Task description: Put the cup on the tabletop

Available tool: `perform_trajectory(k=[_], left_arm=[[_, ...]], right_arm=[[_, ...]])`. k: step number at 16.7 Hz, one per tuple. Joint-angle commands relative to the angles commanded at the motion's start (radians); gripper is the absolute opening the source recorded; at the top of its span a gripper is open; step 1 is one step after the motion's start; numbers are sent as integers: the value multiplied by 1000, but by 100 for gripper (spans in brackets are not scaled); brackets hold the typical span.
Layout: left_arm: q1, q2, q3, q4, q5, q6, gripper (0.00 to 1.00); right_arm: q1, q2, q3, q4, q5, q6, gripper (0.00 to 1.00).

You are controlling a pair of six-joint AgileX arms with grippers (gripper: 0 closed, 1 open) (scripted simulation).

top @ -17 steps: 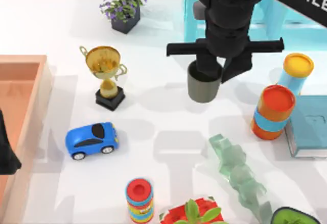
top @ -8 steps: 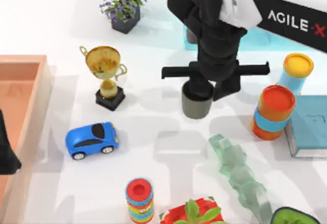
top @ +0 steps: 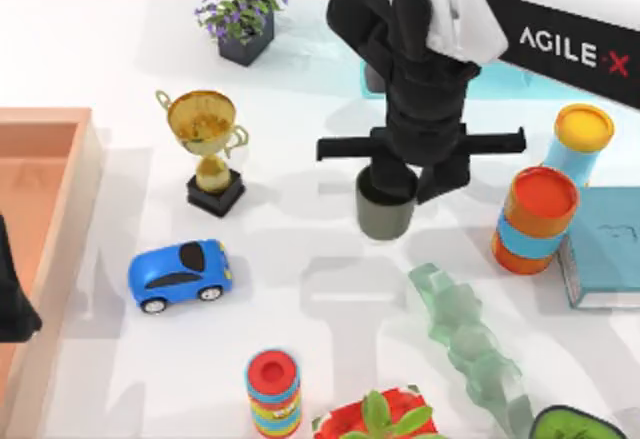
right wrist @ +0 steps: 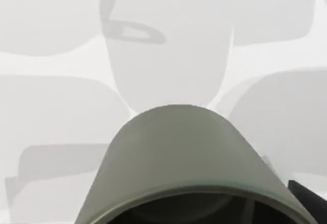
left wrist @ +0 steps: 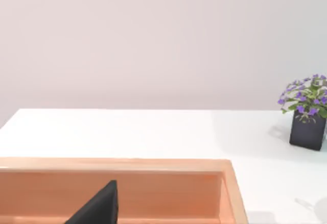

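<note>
The small matte grey-green tapered cup [top: 385, 214] stands upright near the middle of the glossy white worktop [top: 300, 289], between the gold trophy on its black base [top: 208, 149] and the orange canister with a blue band [top: 535, 219]. My right claw [top: 412, 179] pinches it at the rim. It looks light, rigid and smooth, so I judge the rim wall the best hold. My left arm [top: 12, 289] is parked over the wooden tray [top: 60, 159].

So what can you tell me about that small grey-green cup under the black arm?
The small matte grey-green tapered cup has no handle and stands upright, mouth up, near the middle of the glossy white tabletop. It looks like plain plastic or ceramic. The right gripper comes down on it from above, one finger inside the rim. Whether its base touches the table, I cannot tell. The right wrist view shows its rim and dark inside.
</note>
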Motion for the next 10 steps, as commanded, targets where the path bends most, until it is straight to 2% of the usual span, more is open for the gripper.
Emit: perform_trajectory(k=[10], left_arm=[[0,0,0,0,0,0,100]], right_arm=[[0,0,0,0,0,0,98]])
